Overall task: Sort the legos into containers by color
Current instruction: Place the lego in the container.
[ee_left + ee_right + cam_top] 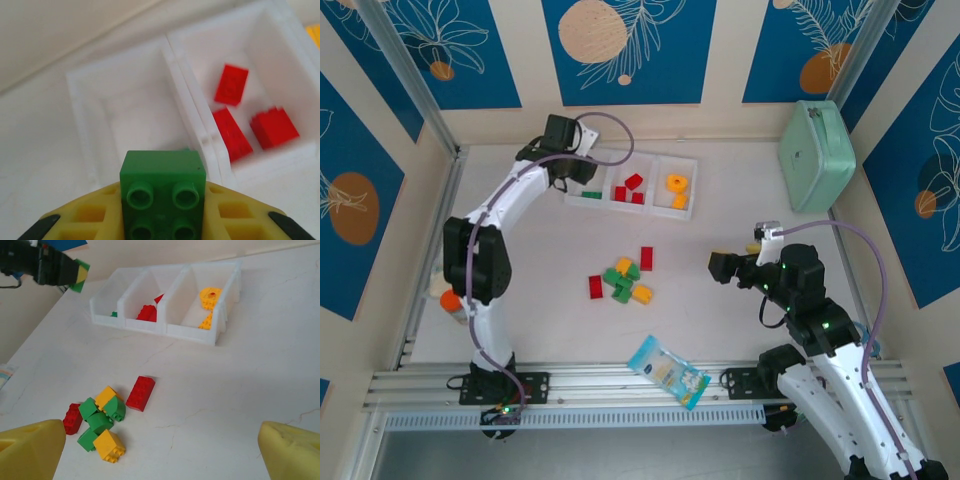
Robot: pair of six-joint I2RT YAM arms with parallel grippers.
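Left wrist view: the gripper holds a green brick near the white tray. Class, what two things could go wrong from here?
1. The green brick in the left gripper hangs close to the divider; released off-line, it may land among the red bricks.
2. The loose pile has colours touching, so the open right gripper might pick up two at once.

Tray [654,180] at 12 o'clock on table [550,250], bricks [628,190] in all three compartments. Pile [623,280] at centre. Case [816,155] at 2 o'clock. Packet [668,371] at 6 o'clock.
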